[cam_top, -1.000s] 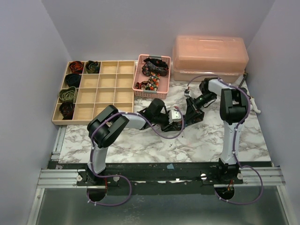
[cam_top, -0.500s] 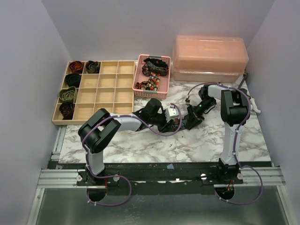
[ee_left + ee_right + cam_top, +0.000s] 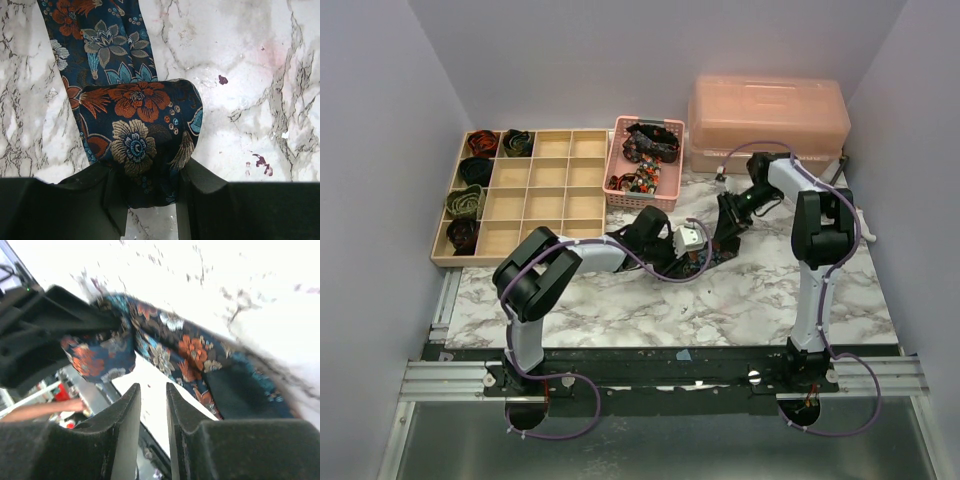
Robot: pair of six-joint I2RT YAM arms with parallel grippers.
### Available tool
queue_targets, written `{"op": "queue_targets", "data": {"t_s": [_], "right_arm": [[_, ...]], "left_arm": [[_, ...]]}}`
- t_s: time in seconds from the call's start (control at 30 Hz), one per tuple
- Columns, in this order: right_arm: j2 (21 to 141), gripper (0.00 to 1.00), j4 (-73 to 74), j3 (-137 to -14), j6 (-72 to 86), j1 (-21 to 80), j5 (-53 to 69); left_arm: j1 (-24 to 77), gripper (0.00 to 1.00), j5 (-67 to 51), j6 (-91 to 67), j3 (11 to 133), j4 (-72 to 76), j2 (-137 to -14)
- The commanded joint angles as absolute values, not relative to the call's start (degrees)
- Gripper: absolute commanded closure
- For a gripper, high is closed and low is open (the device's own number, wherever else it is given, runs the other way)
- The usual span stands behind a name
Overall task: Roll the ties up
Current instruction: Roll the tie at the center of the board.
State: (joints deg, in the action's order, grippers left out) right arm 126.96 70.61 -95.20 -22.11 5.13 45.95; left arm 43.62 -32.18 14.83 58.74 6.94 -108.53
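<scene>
Dark blue tie [image 3: 145,115], patterned with orange, teal and tan flowers, sits between my black left fingers [image 3: 75,205]. The white table [image 3: 250,75] beneath is veined grey and flecked maroon. Ahead of my black right fingers [image 3: 117,440], the same floral print runs on.

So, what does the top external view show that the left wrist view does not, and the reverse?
Only top external: the wooden tray with five rolled ties, the pink basket, the lidded box and the right gripper. Only left wrist: the folded end of the floral tie clamped in the left gripper, with its flower print in detail. Both: the marble table, that tie and that gripper.
</scene>
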Motion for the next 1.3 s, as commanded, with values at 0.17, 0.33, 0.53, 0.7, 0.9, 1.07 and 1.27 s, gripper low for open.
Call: {"op": "queue_targets", "data": {"t_s": [0.17, 0.33, 0.53, 0.7, 0.9, 1.07, 1.27], "right_arm": [[130.85, 0.77, 62.20, -100.64, -15.34, 4.75, 34.83], [129.51, 0.81, 59.90, -91.06, -18.08, 4.68, 25.50], [125.64, 0.83, 57.31, -82.76, -18.66, 1.67, 18.20], [126.84, 0.84, 56.47, -86.14, -18.77, 0.59, 17.52], [123.66, 0.67, 62.21, -92.81, -21.19, 0.53, 31.71], [120.93, 0.50, 68.78, -94.35, -23.14, 0.55, 46.28], [122.36, 0.20, 68.69, -86.85, -19.21, 4.48, 64.11]], "left_arm": [[43.59, 1.00, -31.75, 19.41, 56.31, -3.32, -110.93], [43.83, 1.00, -31.99, 22.52, 57.44, -5.30, -108.72], [44.12, 1.00, -31.25, 24.78, 61.11, -12.96, -108.04], [44.60, 1.00, -28.97, 26.71, 63.46, -18.89, -111.68], [45.02, 1.00, -28.10, 26.07, 66.69, -21.84, -115.19], [45.20, 1.00, -28.09, 25.32, 67.35, -21.72, -115.89], [45.27, 1.00, -27.96, 25.36, 68.02, -22.44, -116.45]]}}
